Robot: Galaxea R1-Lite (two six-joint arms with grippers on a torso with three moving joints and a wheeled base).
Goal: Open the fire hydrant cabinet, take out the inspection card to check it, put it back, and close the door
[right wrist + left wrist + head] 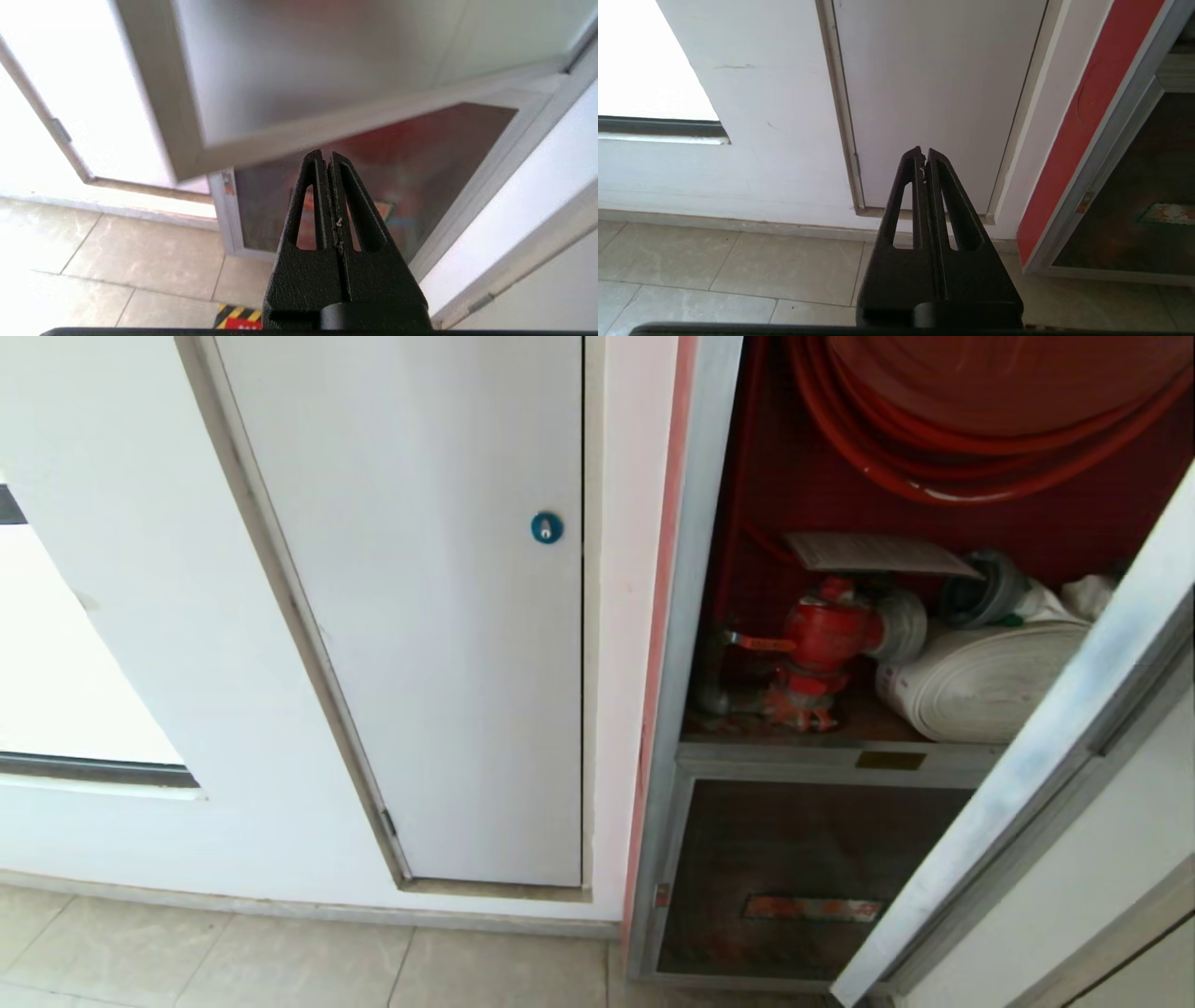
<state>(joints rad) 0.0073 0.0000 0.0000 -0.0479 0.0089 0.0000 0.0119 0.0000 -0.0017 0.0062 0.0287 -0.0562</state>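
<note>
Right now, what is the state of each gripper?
Left gripper: closed, holding nothing.
Right gripper: closed, holding nothing.

Both arms point forward, left claw (924, 156) and right claw (326, 157) each pressed closed, holding nothing.

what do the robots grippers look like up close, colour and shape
Both look alike: the left gripper and right gripper are matte black plastic, two long tapering fingers each with an elongated slot cut through it, rising from a blocky black base. No cables or markings show.

White panel (420, 616) w/ blue lock (546, 527)
</note>
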